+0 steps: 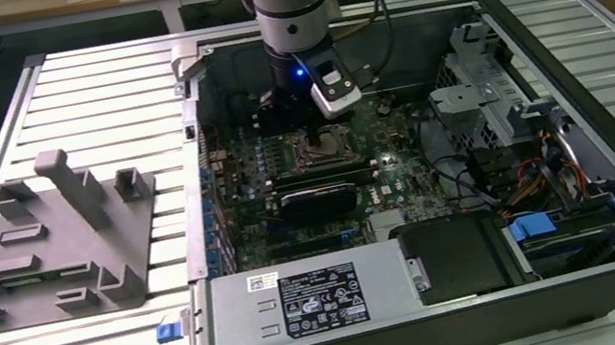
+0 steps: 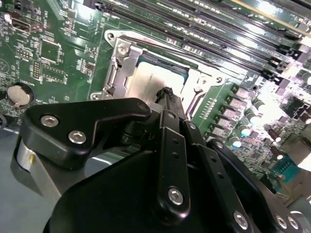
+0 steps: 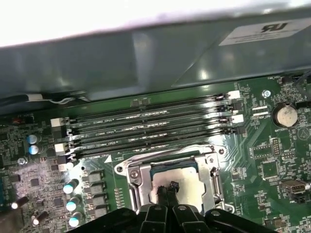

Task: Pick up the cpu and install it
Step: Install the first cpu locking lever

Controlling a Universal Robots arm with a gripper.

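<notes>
The cpu [image 3: 183, 178], a flat silvery square, lies inside the metal socket frame [image 3: 136, 179] on the green motherboard; the second wrist view also has the cpu [image 2: 148, 80] in the frame [image 2: 119, 68]. My gripper [image 3: 167, 187] hangs directly over the chip's middle, its two black fingers pressed together with nothing between them. In the second wrist view the gripper [image 2: 167, 92] ends just above or on the chip's plate; I cannot tell if it touches. In the exterior view the arm reaches down into the open computer case, with the gripper [image 1: 302, 124] above the socket [image 1: 324, 146].
Memory slots [image 3: 146, 126] run alongside the socket, with capacitors [image 3: 72, 187] and a coin battery [image 3: 284, 115] nearby. The case walls [image 1: 194, 107], power supply [image 1: 305, 301] and drive cage [image 1: 484, 98] ring the board. A grey fixture block [image 1: 55, 245] stands on the slatted table at the exterior view's left.
</notes>
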